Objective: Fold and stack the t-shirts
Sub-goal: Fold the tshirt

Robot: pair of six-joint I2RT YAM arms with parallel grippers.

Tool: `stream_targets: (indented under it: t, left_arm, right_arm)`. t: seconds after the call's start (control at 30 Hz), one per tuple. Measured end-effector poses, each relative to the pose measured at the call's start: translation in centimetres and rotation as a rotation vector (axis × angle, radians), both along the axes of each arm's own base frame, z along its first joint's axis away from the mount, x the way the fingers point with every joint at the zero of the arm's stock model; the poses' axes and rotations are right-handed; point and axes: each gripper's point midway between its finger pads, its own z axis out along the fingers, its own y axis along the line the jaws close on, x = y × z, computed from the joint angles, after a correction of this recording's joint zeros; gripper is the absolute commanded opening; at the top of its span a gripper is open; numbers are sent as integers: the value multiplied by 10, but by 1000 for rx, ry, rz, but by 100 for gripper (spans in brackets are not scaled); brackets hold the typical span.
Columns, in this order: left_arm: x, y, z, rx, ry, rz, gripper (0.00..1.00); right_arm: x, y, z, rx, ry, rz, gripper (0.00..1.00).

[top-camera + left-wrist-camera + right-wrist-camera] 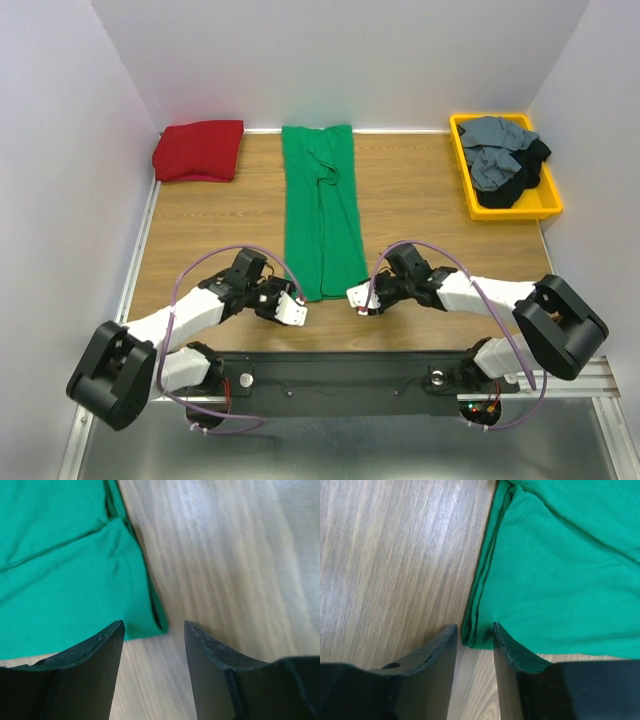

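The left gripper (154, 626) is partly open. Its two dark fingers stand well apart. The near left corner of the green t-shirt (320, 220) lies at their tips, and bare wood shows beside it in the gap. Nothing is held.

The right gripper (475, 627) is open only a little. The near right corner of the same shirt sits between its fingertips and nearly fills the gap. I cannot tell if it is squeezed yet.

The wrist views show the cloth up close: it lies in a few layers at each corner, with a stitched hem along the edge. The top view shows the whole shirt. It is folded into a long thin strip down the middle of the surface (430, 220), from the far edge toward the near edge. There are some wrinkles near its far end.

Only the top view shows the rest. A folded red t-shirt (198, 150) lies in the far left corner. A yellow tray (465, 190) sits in the far right corner, with a grey t-shirt (495, 150) and a black t-shirt (510, 190) bunched up inside.
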Motion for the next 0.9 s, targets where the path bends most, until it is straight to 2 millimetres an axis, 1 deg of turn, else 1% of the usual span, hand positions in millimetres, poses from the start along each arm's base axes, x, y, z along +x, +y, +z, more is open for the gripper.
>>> stream_targets:
  t: [0.03, 0.1, 0.13, 0.23, 0.27, 0.3, 0.33, 0.37, 0.4, 0.57, 0.7, 0.8, 0.9]
  left_arm:
    - [4, -2, -1, 6, 7, 0, 57]
    - [10, -6, -1, 9, 12, -1, 47]
    - [12, -7, -2, 12, 12, 0, 44]
    - [16, -8, -4, 23, 13, -6, 34]
    - [17, -8, -5, 27, 11, -10, 25]
    - [17, -8, -6, 30, 10, -13, 12]
    - [17, -8, -6, 33, 8, -15, 9]
    - [16, -8, -7, 37, 9, -18, 7]
    - [17, -7, -7, 39, 6, -19, 1]
    - [16, -9, -5, 34, 17, -13, 0]
    - [11, -11, 3, 23, 24, -22, 0]
    - [1, -17, 14, 8, 23, -60, 0]
    - [-22, -22, 28, -11, 22, -121, 0]
  right_arm:
    - [1, 0, -1, -2, -2, -4, 37]
    - [3, 0, -1, -3, -8, -9, 32]
    - [4, 0, -2, -5, -8, -13, 31]
    - [5, 0, -3, -9, -9, -21, 23]
    - [6, -1, -4, -11, -8, -25, 17]
    - [6, -1, -4, -11, -7, -26, 13]
    - [6, -1, -5, -13, -4, -30, 10]
    - [7, -1, -5, -15, -2, -32, 2]
    - [7, -1, -6, -16, 2, -39, 1]
    - [10, -1, -4, -19, 23, -73, 1]
    - [3, -2, 1, -24, 43, -87, 1]
    - [-11, 2, 16, -6, 51, -77, 1]
    - [-24, 4, 32, 21, 55, -69, 1]
